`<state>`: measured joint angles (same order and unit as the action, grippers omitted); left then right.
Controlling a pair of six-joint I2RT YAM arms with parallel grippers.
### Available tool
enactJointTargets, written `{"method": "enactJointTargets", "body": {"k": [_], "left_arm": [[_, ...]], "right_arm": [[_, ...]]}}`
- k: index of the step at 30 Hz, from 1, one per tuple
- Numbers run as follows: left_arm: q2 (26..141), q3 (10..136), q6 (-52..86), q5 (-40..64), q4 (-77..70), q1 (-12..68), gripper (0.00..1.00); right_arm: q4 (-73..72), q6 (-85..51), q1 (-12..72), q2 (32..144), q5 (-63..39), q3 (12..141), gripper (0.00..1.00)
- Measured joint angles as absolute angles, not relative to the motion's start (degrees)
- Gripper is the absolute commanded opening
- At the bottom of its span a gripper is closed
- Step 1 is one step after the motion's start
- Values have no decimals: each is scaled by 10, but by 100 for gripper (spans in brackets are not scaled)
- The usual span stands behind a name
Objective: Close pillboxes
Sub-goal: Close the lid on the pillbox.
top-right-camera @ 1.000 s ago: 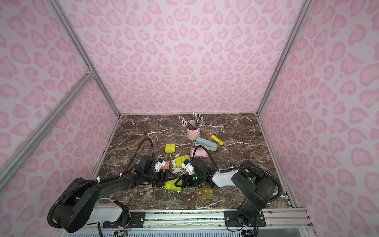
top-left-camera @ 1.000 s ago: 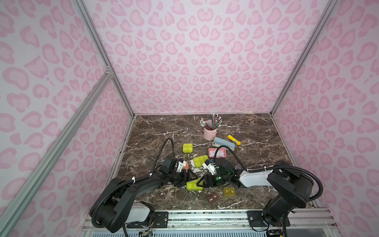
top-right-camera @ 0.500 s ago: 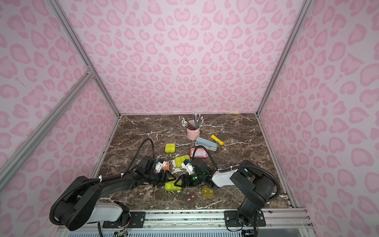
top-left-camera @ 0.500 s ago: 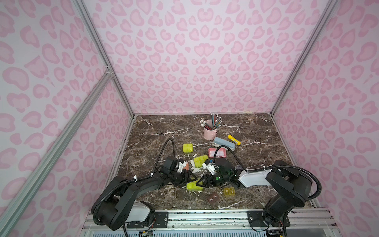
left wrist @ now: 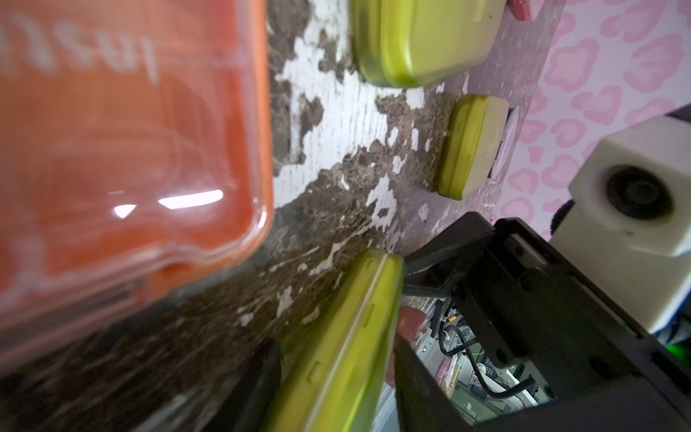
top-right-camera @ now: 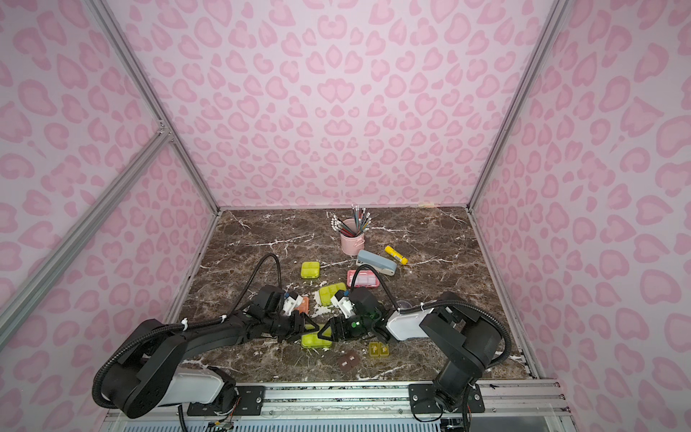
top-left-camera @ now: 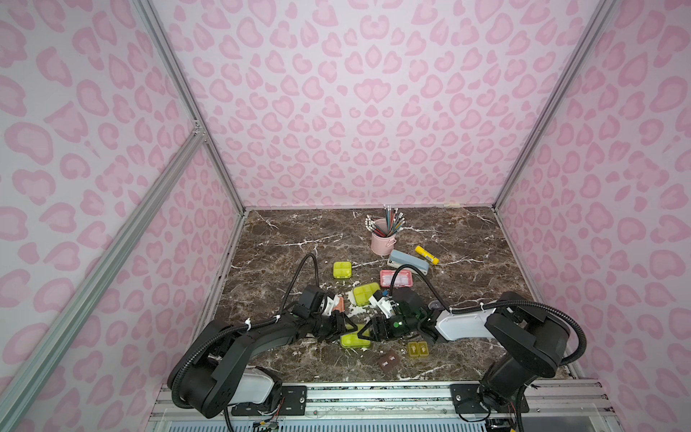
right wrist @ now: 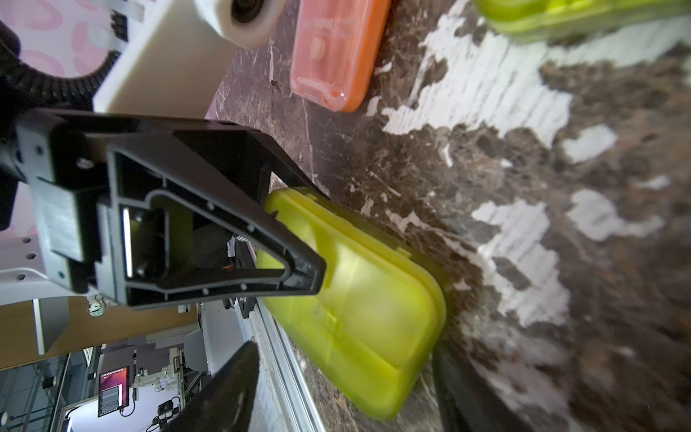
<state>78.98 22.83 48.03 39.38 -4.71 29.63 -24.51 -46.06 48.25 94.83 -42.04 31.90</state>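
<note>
Brown marble tabletop (top-left-camera: pixel 467 269), white-veined, under everything. Left tool (top-left-camera: pixel 347 326) and right tool (top-left-camera: pixel 365 332) nose to nose near the front rail, both astride the front yellow-green pillbox (top-left-camera: pixel 352 340). Left one part-way apart with the box's long edge between its fingers, right one spread wide across the box. Cannot tell whether either actually pinches. Lid down on its tray, only a thin seam showing in the left wrist view.

Pink cup (top-left-camera: pixel 381 243) at the back, packed with upright pencils (top-left-camera: pixel 390 220). Grey-blue stapler (top-left-camera: pixel 408 260) just beside it. Pink pillbox (top-left-camera: pixel 396 278), middle yellow-green pillbox (top-left-camera: pixel 364 294), far yellow-green pillbox (top-left-camera: pixel 342 269) and orange pillbox (top-left-camera: pixel 339 304), lids lying flat, contents not readable. Olive pillbox (top-left-camera: pixel 418 350), 2 cells, and brown pillbox (top-left-camera: pixel 389 361) nearest the rail. Yellow glue stick (top-left-camera: pixel 427 254) lying flat beyond the stapler.
</note>
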Motion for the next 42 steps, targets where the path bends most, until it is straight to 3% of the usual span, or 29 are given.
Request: {"method": "enactJointTargets", "body": {"k": [15,42], "left_arm": [[796,228,480,414,-62,296,38],[804,228,480,422,-74,296,36]], "right_arm": [[-246,-461,482,948,-420,318,74],[-254,-465,482,952,-421,318,74]]}}
